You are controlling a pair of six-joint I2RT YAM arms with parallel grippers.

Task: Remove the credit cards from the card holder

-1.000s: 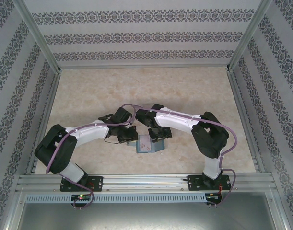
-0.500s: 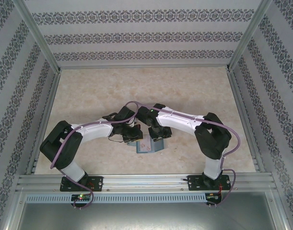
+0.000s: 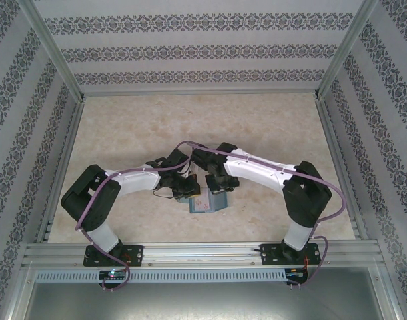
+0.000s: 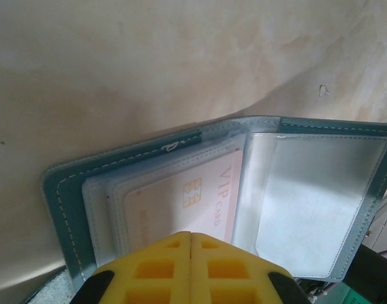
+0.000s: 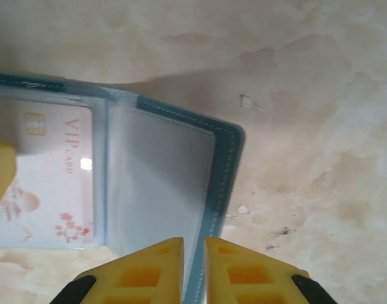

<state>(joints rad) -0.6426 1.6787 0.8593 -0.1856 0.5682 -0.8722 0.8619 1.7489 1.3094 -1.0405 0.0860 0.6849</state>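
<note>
The open wallet (image 3: pixel 206 202) lies on the worktop (image 3: pixel 190 127), a pink card (image 4: pixel 180 202) in its pocket. Over that pocket the left pincer (image 4: pixel 190 237) is pressed closed; the right pincer (image 5: pixel 193 246), narrow, hovers above the wallet's other flap.

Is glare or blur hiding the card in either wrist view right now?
Left wrist: sheen whitens the clear pocket; the VIP card beside it is readable, slightly soft. Right wrist: one small glare spot on that card, print legible, card holder stitching visible.
</note>
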